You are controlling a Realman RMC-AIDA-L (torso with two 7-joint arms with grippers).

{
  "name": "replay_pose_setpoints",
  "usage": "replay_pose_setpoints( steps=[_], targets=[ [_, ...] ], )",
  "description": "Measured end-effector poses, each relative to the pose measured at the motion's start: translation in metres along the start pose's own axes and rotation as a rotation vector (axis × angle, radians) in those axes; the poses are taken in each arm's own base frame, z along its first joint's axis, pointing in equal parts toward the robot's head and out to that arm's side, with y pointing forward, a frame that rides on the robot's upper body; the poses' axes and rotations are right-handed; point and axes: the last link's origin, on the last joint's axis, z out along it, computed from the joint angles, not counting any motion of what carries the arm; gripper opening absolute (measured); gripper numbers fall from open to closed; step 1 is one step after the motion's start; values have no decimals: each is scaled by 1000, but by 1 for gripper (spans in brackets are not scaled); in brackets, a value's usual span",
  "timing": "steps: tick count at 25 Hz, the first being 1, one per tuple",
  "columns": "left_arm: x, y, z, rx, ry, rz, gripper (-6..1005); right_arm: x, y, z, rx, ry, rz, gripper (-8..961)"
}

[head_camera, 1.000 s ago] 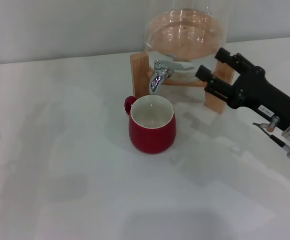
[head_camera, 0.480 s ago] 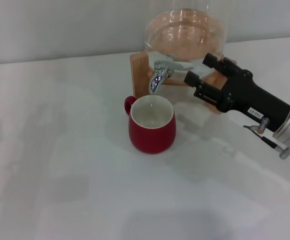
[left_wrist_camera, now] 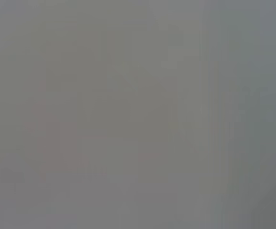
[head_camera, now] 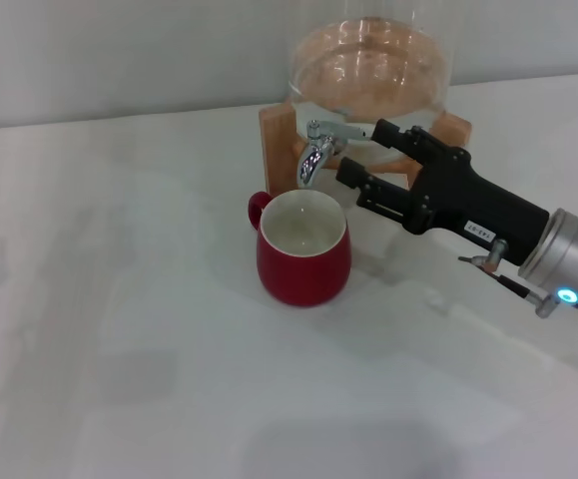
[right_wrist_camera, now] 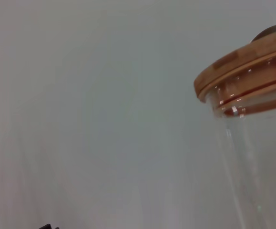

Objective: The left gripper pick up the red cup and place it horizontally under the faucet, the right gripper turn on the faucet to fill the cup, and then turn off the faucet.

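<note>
While the left gripper is out of every view (left wrist camera gives only flat grey, so I can't tell its state), the rest reads clearly from the head view.

Left part of the white table (head_camera: pixel 119 329): bare surface.

Centre: the red cup (head_camera: pixel 303 249) stands upright on the table, mouth up, white inside visible, loop handle pointing toward the robot's left and the back. It sits directly below the faucet (head_camera: pixel 318 148), whose spout curves down over the rear edge of the cup's rim. Small gap between spout and rim, not touching. No stream visible from the spout.

Behind that: the glass dispenser (head_camera: pixel 368 70) on its wooden stand (head_camera: pixel 279 145), with the faucet sticking out of the front.

Right: the right gripper (head_camera: pixel 366 155) comes in from the right, fingers spread apart, nothing held. The upper finger (head_camera: pixel 400 135) is level with the faucet lever and just beside it; the lower one is just right of the cup rim. Can't confirm contact with the lever.

Right wrist view: only the dispenser's glass wall and the wooden lid (right_wrist_camera: pixel 245 67) against a plain wall.
</note>
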Motion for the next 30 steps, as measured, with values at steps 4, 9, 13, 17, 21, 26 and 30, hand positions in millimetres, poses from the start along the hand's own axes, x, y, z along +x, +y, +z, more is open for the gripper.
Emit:
replay_pose_setpoints(
  steps=[4,9,13,17,21,26,30],
  targets=[
    [-1,-1,-1,1,-6,3,422,0,1,3,-13,7,-1,828],
    [-1,-1,-1,1,-6,3,422,0,2,5,-18,9,-1,828],
    [-1,-1,-1,1,-7,4,422,1,3,7,-31,15,5,828],
    [-1,-1,-1,0,-6,4,422,1,5,9,-41,17,6,828],
    [-1,-1,-1,0,-6,4,422,1,6,10,-46,18,6,828],
    [-1,-1,-1,-2,-7,4,422,1,9,12,-63,17,5,828],
    [-2,1,-2,-8,-8,5,422,1,10,13,-67,19,5,828]
  ],
)
